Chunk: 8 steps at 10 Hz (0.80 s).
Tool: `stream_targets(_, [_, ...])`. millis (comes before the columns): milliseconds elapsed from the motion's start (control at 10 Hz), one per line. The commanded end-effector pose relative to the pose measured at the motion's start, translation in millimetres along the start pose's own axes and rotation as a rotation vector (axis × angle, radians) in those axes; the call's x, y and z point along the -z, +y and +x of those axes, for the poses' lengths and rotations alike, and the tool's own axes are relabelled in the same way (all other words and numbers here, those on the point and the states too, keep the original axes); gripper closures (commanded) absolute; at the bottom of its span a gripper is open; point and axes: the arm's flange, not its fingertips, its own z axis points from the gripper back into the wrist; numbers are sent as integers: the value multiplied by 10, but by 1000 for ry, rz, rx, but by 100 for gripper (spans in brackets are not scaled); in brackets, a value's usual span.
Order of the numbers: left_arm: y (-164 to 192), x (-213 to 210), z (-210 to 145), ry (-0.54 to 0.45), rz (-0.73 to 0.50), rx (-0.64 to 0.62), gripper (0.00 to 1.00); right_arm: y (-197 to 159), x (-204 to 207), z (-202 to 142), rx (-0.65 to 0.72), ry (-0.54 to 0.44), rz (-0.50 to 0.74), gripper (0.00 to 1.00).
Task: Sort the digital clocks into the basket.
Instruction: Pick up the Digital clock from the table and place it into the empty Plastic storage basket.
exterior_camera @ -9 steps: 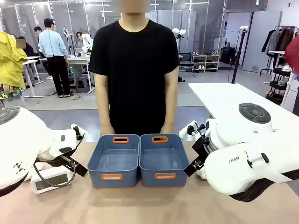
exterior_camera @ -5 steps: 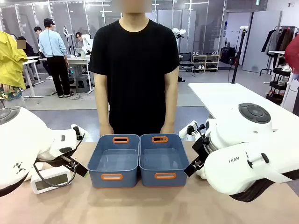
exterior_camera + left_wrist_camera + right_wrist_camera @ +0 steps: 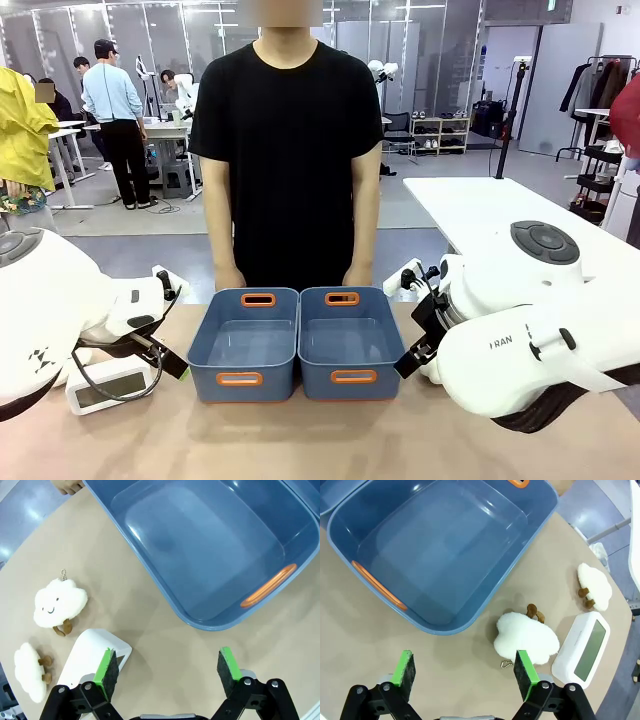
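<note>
Your left gripper (image 3: 167, 666) hangs spread wide above the table (image 3: 160, 640). One white digital clock (image 3: 90, 655) lies just beside its finger (image 3: 107, 667), long axis slanting away from the empty blue basket (image 3: 210, 545) just ahead. Your right gripper (image 3: 465, 672), also spread, has the other digital clock (image 3: 583, 650) farther off, beyond a cloud plush (image 3: 527, 637).

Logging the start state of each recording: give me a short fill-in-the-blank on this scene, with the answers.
1. The left basket and the right basket are both ____.
2. The left gripper hangs ____ over the table, with a clock by one finger.
3. In the right wrist view, the second clock lies next to a ____-shaped plush toy.
Missing words: empty; open; cloud.
</note>
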Motion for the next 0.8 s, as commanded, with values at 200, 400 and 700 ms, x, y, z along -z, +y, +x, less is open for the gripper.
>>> stream_targets(200, [76, -137, 44, 28, -7, 19, 0, -124, -176, 58, 12, -27, 46, 0])
stream_targets(400, [275, -335, 34, 48, -147, 16, 0, -267, -293, 67, 32, -24, 118, 0])
stream_targets(700, [513, -504, 129, -11, -456, 37, 0, -512, -420, 114, 76, -52, 336, 0])
